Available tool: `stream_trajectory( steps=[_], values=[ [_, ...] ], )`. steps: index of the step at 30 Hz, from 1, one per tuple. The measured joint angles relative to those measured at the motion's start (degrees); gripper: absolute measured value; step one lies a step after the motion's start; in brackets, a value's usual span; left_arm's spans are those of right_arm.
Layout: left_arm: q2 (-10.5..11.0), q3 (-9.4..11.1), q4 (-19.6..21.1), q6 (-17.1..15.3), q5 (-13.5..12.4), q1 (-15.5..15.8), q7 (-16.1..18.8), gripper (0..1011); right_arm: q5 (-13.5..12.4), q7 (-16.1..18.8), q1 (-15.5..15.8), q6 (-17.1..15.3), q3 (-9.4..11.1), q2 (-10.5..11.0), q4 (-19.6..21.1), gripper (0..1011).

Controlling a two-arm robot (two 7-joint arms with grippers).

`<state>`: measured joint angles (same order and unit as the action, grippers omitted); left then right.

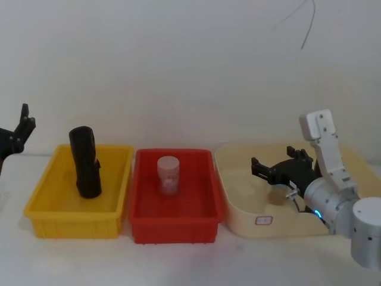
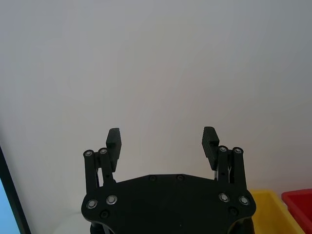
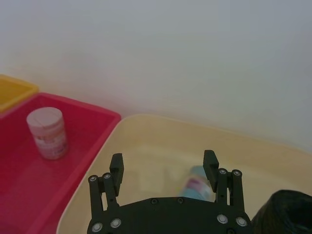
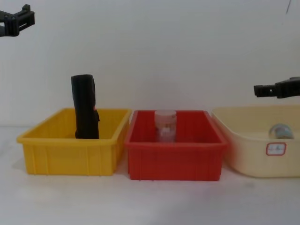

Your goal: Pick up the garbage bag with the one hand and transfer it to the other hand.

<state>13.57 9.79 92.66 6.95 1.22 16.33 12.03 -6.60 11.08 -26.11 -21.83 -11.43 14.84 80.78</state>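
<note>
Head view: garbage bag [image 1: 85,162] upright in yellow bin [image 1: 44,205], jar [image 1: 168,175] in red bin [image 1: 172,223]; both jaws spread, empty.

garbage bag [image 1: 85,161] — black roll, upright, yellow bin [image 1: 44,193]

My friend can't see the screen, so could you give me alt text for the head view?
A black garbage bag roll stands upright in a yellow bin, left of a red bin holding a clear jar and a cream tub. The right gripper hovers over the tub, jaws open; the left gripper hangs raised at the far left.
</note>
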Motion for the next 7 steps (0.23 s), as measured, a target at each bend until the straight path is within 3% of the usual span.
stream_trajectory(
  steps=[7],
  values=[
    [0.0,0.0,0.0,0.0,0.0,0.0,0.0,1002,-0.6,1.4,1.9,1.9,0.3,0.2,3.3,1004]
  ],
)
